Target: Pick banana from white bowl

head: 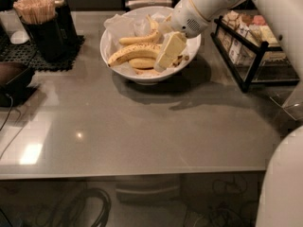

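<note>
Freckled banana (135, 52) lying across smaller bananas (142, 63) in white bowl (147, 77); light, soft-skinned, easily bruised, best pinched gently mid-length; gripper (169, 52) at its right end, open.

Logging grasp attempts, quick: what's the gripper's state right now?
Gripper: down inside the white bowl, at the right end of the banana; it is open; whether it is holding anything cannot be told.

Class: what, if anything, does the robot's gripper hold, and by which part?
Cannot tell. The white gripper sits in the glossy white bowl at the right end of the long freckled yellow banana, open but hiding any grasp.
</note>
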Motion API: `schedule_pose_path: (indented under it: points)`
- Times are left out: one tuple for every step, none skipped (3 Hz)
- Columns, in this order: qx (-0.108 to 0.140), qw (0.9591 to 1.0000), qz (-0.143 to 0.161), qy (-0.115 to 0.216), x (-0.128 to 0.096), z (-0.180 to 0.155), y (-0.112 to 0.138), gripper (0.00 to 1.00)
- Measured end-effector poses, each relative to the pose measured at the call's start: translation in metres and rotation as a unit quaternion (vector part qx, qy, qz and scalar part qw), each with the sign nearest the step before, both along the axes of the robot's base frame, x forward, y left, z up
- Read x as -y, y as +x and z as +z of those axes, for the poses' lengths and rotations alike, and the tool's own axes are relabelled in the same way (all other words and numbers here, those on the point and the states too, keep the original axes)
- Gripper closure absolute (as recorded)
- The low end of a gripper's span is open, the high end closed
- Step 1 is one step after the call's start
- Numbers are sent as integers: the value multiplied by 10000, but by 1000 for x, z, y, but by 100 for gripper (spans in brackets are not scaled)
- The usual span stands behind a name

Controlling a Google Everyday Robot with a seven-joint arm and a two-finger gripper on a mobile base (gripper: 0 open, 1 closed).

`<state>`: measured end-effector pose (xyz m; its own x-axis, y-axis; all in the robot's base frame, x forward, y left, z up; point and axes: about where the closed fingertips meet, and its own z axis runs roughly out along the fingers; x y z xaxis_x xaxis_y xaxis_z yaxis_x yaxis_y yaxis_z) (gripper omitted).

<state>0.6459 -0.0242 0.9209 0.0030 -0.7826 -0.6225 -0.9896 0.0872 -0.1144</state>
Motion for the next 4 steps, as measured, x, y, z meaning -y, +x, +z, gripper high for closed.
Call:
schedule_pose_path:
  points:
    - [-29,10000,20,55,-9,-9,13,13]
    - [-68,9999,-49,100,-14,-16,18,32]
    - [-93,9995,-277,148,-10,-23,14,55]
    - [-258,9978,-610,81,6,-40,4,78]
